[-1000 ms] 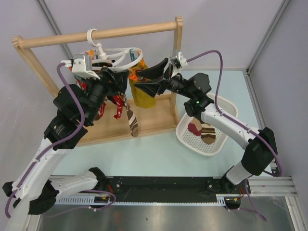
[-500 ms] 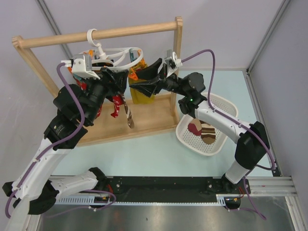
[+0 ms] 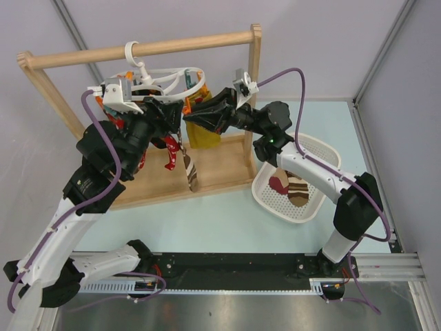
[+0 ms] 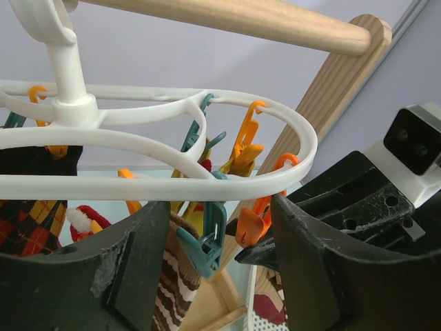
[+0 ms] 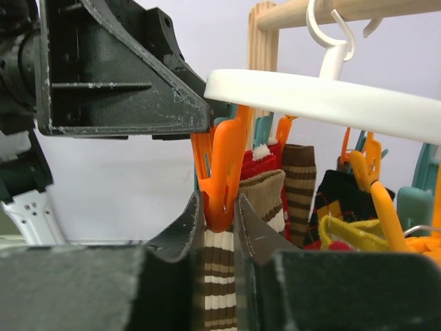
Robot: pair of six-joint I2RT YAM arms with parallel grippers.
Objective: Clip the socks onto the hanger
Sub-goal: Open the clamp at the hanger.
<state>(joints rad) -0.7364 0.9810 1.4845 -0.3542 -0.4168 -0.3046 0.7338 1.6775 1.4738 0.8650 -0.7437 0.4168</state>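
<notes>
The smooth white plastic hanger (image 5: 324, 100), an oval double ring, hangs by its hook from the round wooden rail (image 3: 172, 45). The right gripper (image 5: 219, 207) has its jaws clenched on an orange peg (image 5: 222, 165) under the ring, with a ribbed brown sock (image 5: 219, 276) with cream stripes directly below. The left gripper (image 4: 220, 203) has its jaws apart, grasping nothing. On the pale tabletop (image 3: 227, 214), a white perforated basket (image 3: 295, 214) holds a red sock (image 3: 278, 184) and a striped sock (image 3: 298, 192).

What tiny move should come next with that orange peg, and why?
Probably nudge the striped sock up into the orange peg: the right gripper pinches that peg, and the sock's top sits right at its lower tip. Whether the peg already bites it, I cannot tell.
</notes>
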